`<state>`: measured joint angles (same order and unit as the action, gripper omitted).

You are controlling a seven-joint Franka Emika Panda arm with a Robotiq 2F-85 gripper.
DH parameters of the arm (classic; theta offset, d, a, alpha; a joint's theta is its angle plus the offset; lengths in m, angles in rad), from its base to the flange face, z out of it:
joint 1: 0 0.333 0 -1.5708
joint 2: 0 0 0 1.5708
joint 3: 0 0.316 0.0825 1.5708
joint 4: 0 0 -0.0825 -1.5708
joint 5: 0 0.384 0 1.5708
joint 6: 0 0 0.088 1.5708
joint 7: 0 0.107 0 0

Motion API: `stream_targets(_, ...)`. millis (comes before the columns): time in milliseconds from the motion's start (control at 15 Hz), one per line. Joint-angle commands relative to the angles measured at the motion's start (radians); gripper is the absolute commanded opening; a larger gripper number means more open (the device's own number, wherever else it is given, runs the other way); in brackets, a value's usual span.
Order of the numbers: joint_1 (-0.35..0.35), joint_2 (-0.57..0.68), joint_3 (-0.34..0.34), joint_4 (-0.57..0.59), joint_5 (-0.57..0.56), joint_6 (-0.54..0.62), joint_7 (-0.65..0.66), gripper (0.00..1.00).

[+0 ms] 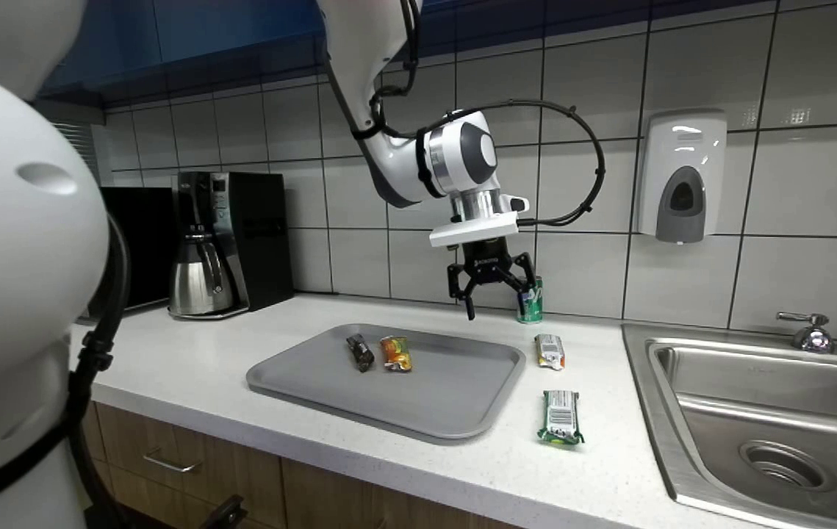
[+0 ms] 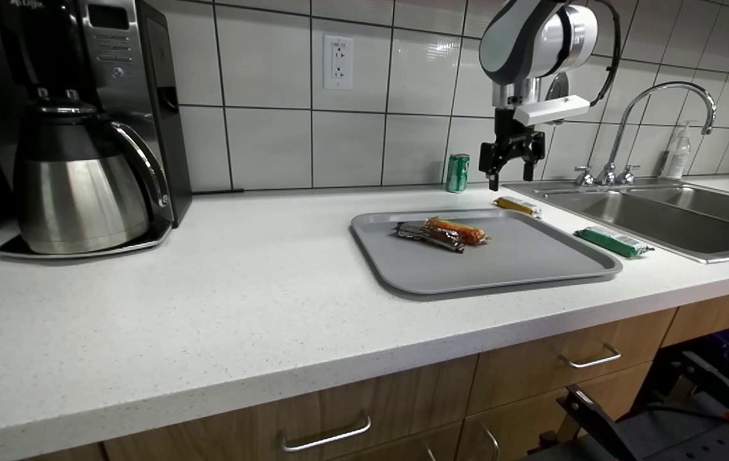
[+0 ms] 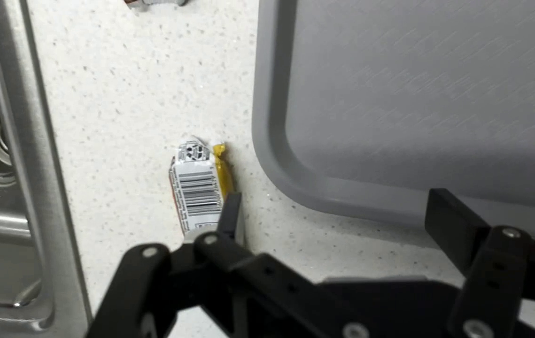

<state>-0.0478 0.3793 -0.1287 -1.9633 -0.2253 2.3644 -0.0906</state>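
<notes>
Arm (image 1: 18, 272): white, nearest the camera, filling the left edge in an exterior view; its far end reaches over the table (image 1: 300, 319).
Coffee maker (image 1: 260, 235): black and steel, at the back, near the wall (image 1: 583, 275).
Pot (image 1: 198, 283): steel, upright in the coffee maker.
Tray (image 1: 440, 400): grey, flat on the table.
Dark packet (image 1: 360, 353): lying on the tray, towards its rear.
Orange packet (image 1: 396, 354): on the tray, just right of the dark packet.
Pincer (image 1: 496, 308): fingers spread wide, pointing down; I hold it well above the table, and in the wrist view a tray corner shows between the fingers.
Can (image 1: 532, 307): green, upright on the table, close to the wall; one finger covers part of it.
Yellow packet (image 3: 197, 183): nearest below my pincer, lying on the table barcode up, just right of the tray and apart from it.
Green packet (image 1: 561, 415): also on the table, right of the tray, nearer the front edge.
Dispenser (image 1: 686, 147): white and grey, fixed to the wall.
Sink (image 1: 649, 419): steel, set into the table.
</notes>
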Motion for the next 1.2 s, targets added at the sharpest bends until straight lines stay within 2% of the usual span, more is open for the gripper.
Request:
stream_targets(0,-0.03,0.041,0.002,0.055,0.026,0.007,0.029,1.0)
stream_targets(600,-0.101,0.134,0.017,0.165,0.143,-0.005,-0.02,1.0)
stream_targets(1133,-0.149,0.224,0.02,0.278,0.167,-0.014,-0.05,1.0)
